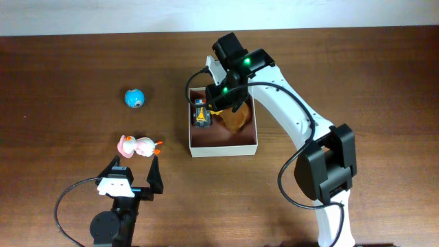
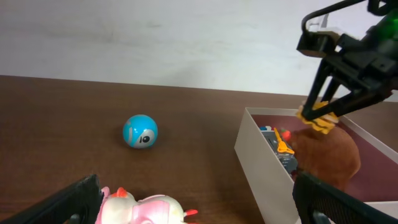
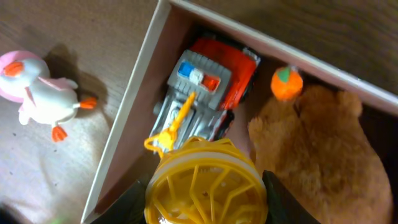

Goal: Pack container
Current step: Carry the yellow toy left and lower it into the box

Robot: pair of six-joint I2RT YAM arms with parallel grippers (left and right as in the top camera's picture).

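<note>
Container [image 1: 223,149] – a white-walled square box with a dull pink-brown floor, on the table [image 1: 68,82] about midway across, toward the far side.

Inside, along its left wall, lies a toy truck [image 3: 205,93], red and grey with blue and red roof lights. A brown plush [image 3: 323,149] fills the right part. A small orange ball [image 3: 286,83] sits by the far wall, between the truck and the plush.

Right hand [image 2: 323,111] is over the box, clenched on a yellow wheel [image 3: 202,186] with spokes, held low by the plush; contact cannot be told.

Outside, left of the box: a pink-and-white duck toy [image 1: 139,146] on its side, and a blue ball [image 1: 134,99] farther back.

Left hand [image 1: 137,170] is near the front edge – fingers spread wide, grasping nothing, the duck just beyond them.
</note>
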